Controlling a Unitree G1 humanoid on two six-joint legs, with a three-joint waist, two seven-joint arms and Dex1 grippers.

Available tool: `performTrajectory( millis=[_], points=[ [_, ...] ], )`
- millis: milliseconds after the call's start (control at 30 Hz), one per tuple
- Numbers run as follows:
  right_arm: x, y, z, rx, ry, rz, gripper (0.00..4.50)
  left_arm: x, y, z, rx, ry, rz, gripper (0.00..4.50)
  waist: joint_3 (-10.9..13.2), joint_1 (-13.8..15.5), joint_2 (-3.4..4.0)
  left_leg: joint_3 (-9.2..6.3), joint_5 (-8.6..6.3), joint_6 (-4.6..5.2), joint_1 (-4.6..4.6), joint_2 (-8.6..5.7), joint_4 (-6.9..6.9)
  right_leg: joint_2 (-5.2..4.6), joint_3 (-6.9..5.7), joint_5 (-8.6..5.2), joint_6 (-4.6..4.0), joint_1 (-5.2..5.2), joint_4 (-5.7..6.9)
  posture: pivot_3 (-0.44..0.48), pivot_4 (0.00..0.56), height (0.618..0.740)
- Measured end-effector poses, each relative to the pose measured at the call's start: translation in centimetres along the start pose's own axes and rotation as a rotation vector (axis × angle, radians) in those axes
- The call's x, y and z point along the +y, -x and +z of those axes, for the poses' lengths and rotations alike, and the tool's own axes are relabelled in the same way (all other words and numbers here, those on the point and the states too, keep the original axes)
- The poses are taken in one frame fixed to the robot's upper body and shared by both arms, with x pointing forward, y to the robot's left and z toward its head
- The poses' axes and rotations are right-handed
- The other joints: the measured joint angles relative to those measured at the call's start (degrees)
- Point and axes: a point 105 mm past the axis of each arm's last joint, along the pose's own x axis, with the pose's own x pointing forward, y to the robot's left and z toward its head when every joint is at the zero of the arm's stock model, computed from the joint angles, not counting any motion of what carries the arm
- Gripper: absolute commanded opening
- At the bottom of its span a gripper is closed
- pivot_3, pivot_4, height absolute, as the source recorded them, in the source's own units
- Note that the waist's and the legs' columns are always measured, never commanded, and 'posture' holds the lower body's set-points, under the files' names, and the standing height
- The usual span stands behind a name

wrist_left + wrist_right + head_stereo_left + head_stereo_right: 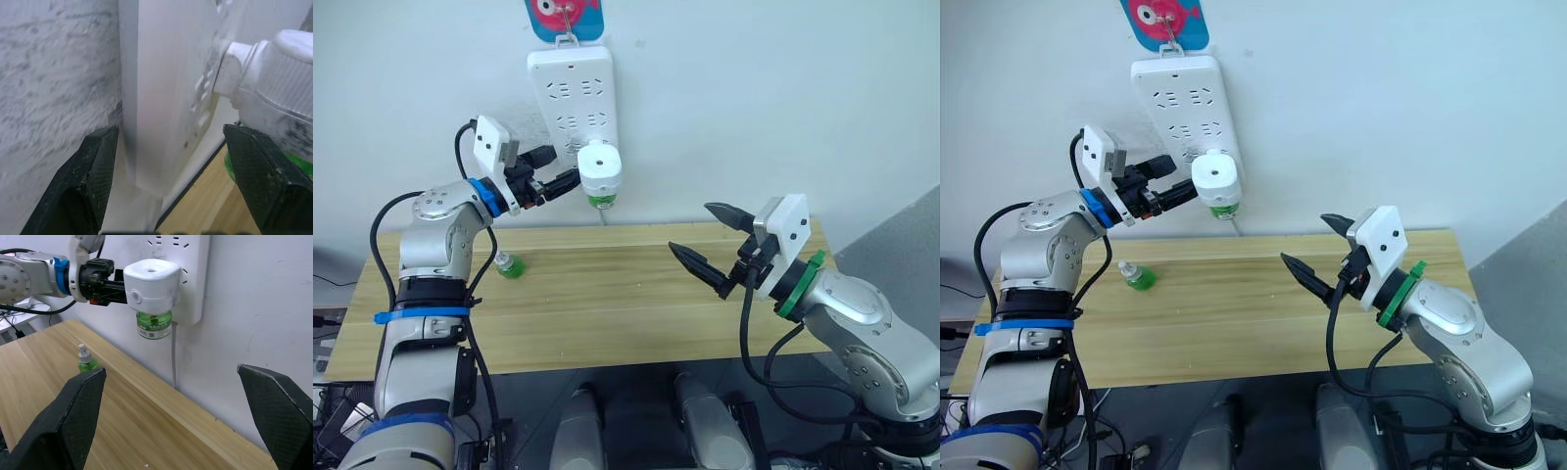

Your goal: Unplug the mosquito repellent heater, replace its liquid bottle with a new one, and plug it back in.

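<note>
White rounded plastic mosquito repellent heater is sitting plugged into the long white power strip on the wall, carrying a translucent green liquid bottle screwed in underneath. Beside the heater, the left gripper is hovering with fingers apart. Below the heater, a white-capped green bottle is standing on the wooden table. Farther right of the heater, the right gripper is hanging spread wide

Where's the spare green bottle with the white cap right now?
The capped green bottle stands on the wooden table, on the robot's left side near the back edge, below the left gripper and left of the heater plugged into the power strip.
</note>
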Motion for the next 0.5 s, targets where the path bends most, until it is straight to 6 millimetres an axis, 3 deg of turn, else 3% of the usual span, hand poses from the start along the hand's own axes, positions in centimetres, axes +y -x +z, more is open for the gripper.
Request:
performTrajectory(
  millis=[233, 333, 500],
  points=[
    [0.2, -0.1, 0.2, -0.002, -0.011, 0.015, 4.5, -0.8, -0.9, 0.3, -0.035, 0.015, -0.058, 3.63, 0.01, -0.02, -0.01, -0.03, 0.0, 0.0, -0.04, 0.0, 0.01, 0.0, -0.02, 0.0, 0.0, 0.0, -0.03, -0.247, 0.354, 0.74],
    [0.1, -0.2, 0.5, -0.011, -0.004, 0.011, 4.5, -1.3, -1.0, 0.5, -0.042, 0.024, -0.094, 3.09, 0.03, -0.09, 0.01, -0.03, 0.0, 0.0, -0.04, 0.0, 0.0, 0.0, -0.02, 0.0, 0.0, -0.03, -0.02, -0.245, 0.356, 0.74],
    [0.0, -0.4, 0.8, -0.02, -0.012, -0.004, 4.5, -2.0, -1.1, 0.9, -0.042, 0.018, -0.143, 1.57, 0.2, -0.1, -0.02, -0.04, 0.0, 0.0, -0.13, 0.0, 0.0, 0.0, -0.02, -0.01, 0.01, -0.08, -0.04, -0.244, 0.352, 0.74]
  ],
)
